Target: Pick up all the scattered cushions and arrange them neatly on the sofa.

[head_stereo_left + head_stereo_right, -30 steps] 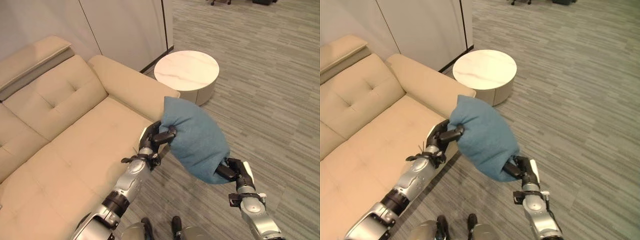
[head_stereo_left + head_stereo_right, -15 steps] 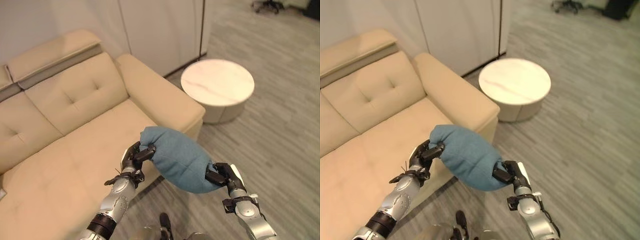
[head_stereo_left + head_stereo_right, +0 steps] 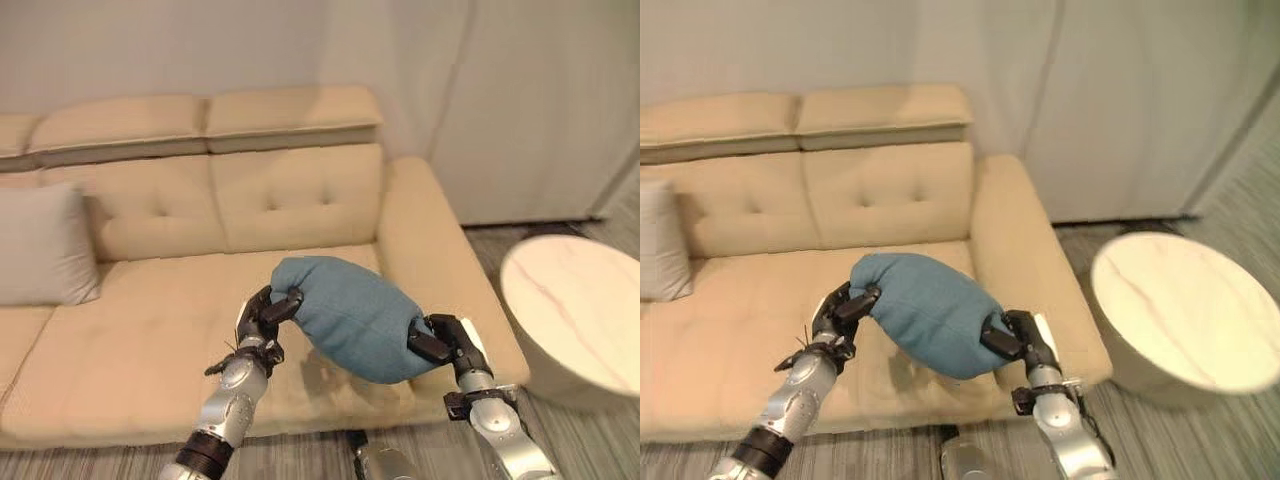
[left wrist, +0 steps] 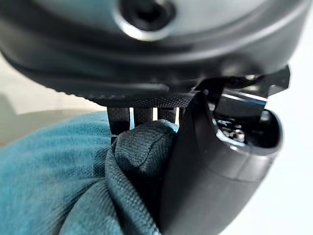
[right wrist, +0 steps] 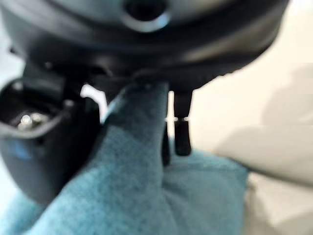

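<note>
Beige sofa behind, left robot hand and right robot hand each clenched on blue cushion

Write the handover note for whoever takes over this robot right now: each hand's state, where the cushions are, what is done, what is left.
Left hand: shut on one end of the blue cushion. Right hand: shut on the other end.
The blue cushion hangs between both hands above the sofa seat, near its right armrest, not yet set down.
A grey cushion already leans against the backrest at the sofa's left.
Left: lower the blue cushion onto the seat, stand it against the backrest, release. A round white side table stands right of the sofa.
</note>
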You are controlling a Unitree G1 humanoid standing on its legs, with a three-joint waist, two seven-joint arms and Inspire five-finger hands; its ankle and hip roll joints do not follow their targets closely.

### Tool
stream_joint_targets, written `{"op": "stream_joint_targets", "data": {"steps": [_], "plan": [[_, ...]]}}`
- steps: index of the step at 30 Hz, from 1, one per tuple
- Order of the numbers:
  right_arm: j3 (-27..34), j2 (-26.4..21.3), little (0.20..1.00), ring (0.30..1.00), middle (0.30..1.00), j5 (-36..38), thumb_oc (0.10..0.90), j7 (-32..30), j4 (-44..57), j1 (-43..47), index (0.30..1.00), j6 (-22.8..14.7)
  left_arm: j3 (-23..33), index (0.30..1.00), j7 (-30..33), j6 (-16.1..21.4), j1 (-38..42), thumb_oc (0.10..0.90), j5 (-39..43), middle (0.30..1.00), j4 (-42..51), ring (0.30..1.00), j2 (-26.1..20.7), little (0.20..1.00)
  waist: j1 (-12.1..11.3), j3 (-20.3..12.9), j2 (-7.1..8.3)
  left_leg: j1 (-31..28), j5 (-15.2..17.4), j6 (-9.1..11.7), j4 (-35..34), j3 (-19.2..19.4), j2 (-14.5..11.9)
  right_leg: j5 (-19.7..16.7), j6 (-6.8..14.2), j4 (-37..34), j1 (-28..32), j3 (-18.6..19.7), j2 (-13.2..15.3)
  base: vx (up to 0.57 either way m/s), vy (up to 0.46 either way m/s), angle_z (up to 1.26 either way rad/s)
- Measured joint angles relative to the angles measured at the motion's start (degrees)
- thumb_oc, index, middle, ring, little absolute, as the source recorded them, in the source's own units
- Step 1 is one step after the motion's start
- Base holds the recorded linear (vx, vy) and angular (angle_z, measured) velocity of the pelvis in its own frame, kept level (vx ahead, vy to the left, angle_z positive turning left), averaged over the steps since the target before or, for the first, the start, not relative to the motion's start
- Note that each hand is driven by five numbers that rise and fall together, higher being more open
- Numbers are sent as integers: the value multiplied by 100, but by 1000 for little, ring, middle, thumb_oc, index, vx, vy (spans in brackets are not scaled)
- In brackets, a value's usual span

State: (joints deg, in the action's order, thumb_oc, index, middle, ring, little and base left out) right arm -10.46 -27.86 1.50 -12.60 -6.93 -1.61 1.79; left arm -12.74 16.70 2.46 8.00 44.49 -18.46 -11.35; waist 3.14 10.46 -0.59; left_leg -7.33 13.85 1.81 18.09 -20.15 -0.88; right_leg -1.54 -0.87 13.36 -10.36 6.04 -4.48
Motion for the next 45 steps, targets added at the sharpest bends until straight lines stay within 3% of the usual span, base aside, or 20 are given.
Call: {"op": "stream_joint_targets", "data": {"steps": [2, 3, 4, 5, 7, 10, 13, 17, 18, 19, 23, 26, 27, 31, 34, 41, 42, 44, 45], "plan": [[43, -71, 300, 300, 300, -71, 400, -18, 6, 131, 300, -3, 1, 300, 2, 8, 29, 400, -10, 300, 4, 300, -11, 300, 128, 37, 92, 476, 69, 105, 712, 584, -133, -57, -150, -126, 151, -325, 40, 76, -16, 103], [53, -82, 300, 300, 300, -149, 400, -22, 45, 254, 300, -4, 0, 300, 4, 12, 29, 400, -14, 300, 7, 300, -41, 300, 120, 61, 226, 707, 71, 109, 756, 1198, -300, 32, -186, -274, 344, -456, 79, 123, 11, 74], [58, -97, 300, 300, 300, -165, 400, -21, 88, 308, 300, -5, 12, 300, 4, 15, 30, 400, -21, 300, 11, 300, -44, 300, 112, 82, 272, 779, 68, 77, 698, 1457, -403, 44, -185, -341, 413, -492, 91, 160, 65, 65], [57, -126, 300, 300, 300, -255, 400, -19, 132, 451, 300, -11, 40, 300, 7, 15, 41, 400, -108, 300, 19, 300, -116, 300, 99, 121, 384, 822, 47, 81, 304, 2017, -619, -2, -207, -615, 627, -531, 91, 68, 41, 29], [70, -155, 300, 300, 300, -275, 400, -21, 116, 855, 300, -36, 39, 300, 8, 16, 53, 400, -208, 300, 51, 300, -315, 300, 38, 181, 578, 967, -184, 226, -286, 1960, -782, -40, -201, -817, 845, -487, 78, 131, 98, 1], [-66, -243, 300, 300, 300, -262, 400, -25, -2, 1361, 300, -64, -13, 300, 15, 1, 269, 400, -323, 300, -215, 300, -543, 300, 22, 224, 697, 1061, -688, 516, -723, 1832, -1046, -57, -230, -1046, 1132, -451, 25, 172, 138, -21], [-419, -559, 300, 300, 300, -244, 400, 53, -622, 1999, 300, -171, -184, 300, 14, -113, 799, 400, -416, 300, -652, 300, -683, 300, 80, 199, 620, 815, -1046, 698, -1549, 1762, -1155, -93, -321, -1281, 1425, -452, -59, 172, 163, -15], [-1125, -1258, 300, 300, 300, -95, 400, 250, -1439, 3047, 300, -35, -673, 300, -5, -296, 2260, 400, -503, 300, -1450, 300, -1027, 300, 113, 136, 441, 508, -1479, 474, -2213, 1937, -1016, -212, -280, -1574, 1534, -416, -92, 70, 124, -7], [-1388, -1407, 300, 300, 300, -96, 400, 323, -1744, 3531, 300, 26, -754, 300, -9, -371, 2740, 400, -684, 300, -1628, 300, -1125, 300, 119, 149, 387, 514, -2001, 448, -2299, 1999, -1022, -196, -194, -1574, 1483, -395, -85, -81, 125, -10], [-1426, -1404, 300, 300, 300, -97, 400, 345, -1925, 3827, 300, 62, -757, 300, -10, -380, 3074, 400, -874, 300, -1647, 300, -1197, 300, 111, 146, 393, 557, -2193, 509, -2307, 2023, -910, -196, -30, -1587, 1442, -386, 36, -81, 124, -8], [-1744, -1392, 300, 300, 300, -112, 400, 352, -2433, 4921, 300, 113, -788, 300, 20, -377, 3993, 400, -1189, 300, -1763, 300, -1529, 300, 74, 201, 300, 728, -2171, 302, -2308, 2081, -460, -286, 264, -1801, 1354, -403, 510, -170, 110, -2], [-1782, -1302, 300, 300, 300, -125, 400, 250, -2686, 5395, 300, 112, -668, 300, 159, -227, 4480, 400, -1428, 300, -1881, 300, -1641, 300, 28, 269, 177, 924, -2195, 195, -2307, 2034, -389, -371, 482, -1793, 1182, -396, 589, -126, 61, 20], [-1789, -1269, 300, 300, 300, -148, 400, 163, -2810, 5618, 300, 112, -649, 300, 259, -140, 4736, 400, -1433, 300, -1929, 300, -1670, 300, -105, 301, 123, 1069, -2199, 167, -2308, 2002, -329, -389, 559, -1854, 1084, -395, 648, -139, 71, 17], [-1835, -1259, 300, 300, 300, -623, 400, -182, -2812, 5641, 300, 37, -627, 300, 350, 73, 4699, 400, -1432, 300, -1931, 300, -1528, 300, -203, 330, 76, 1351, -2185, 144, -2309, 2008, -314, -390, 562, -1852, 805, -404, 650, -127, 50, 1], [-1859, -1250, 300, 300, 300, -1077, 400, -508, -2887, 5640, 300, -102, -550, 300, 415, 555, 4512, 400, -1405, 300, -2140, 300, -1318, 300, -220, 386, 82, 1728, -2209, 111, -2308, 2059, -305, -394, 562, -1847, 399, -394, 656, -133, 27, -9], [-2197, -841, 300, 300, 300, -1272, 400, -493, -3332, 5472, 300, -272, -500, 300, 280, 617, 3895, 400, -1133, 300, -3108, 300, -1100, 300, -197, 624, 99, 1991, -2231, 102, -2309, 2123, -312, -398, 562, -1848, 100, -408, 652, -69, 14, -7], [-2315, -580, 300, 300, 300, -1271, 400, -460, -3715, 5488, 300, -334, -583, 300, 232, 566, 3912, 400, -1334, 300, -3786, 300, -991, 300, -207, 649, 114, 2216, -2288, 104, -2309, 2123, -312, -435, 549, -1847, -126, -408, 651, -57, 14, -3], [-2427, -262, 300, 300, 300, -1260, 400, -406, -4176, 5530, 300, -339, -571, 300, 224, 418, 3935, 400, -1378, 300, -4255, 300, -852, 300, -212, 823, 152, 2360, -2335, 100, -2308, 2128, -309, -480, 498, -1847, -276, -413, 652, -20, 7, -2], [-2556, -17, 300, 300, 300, -1221, 400, -365, -4685, 5633, 300, -363, -554, 528, 125, 355, 4147, 552, -1466, 528, -4899, 528, -720, 528, -217, 967, 170, 2417, -2368, 99, -2308, 2125, -309, -512, 522, -1847, -333, -417, 651, 0, 0, 0]]}}
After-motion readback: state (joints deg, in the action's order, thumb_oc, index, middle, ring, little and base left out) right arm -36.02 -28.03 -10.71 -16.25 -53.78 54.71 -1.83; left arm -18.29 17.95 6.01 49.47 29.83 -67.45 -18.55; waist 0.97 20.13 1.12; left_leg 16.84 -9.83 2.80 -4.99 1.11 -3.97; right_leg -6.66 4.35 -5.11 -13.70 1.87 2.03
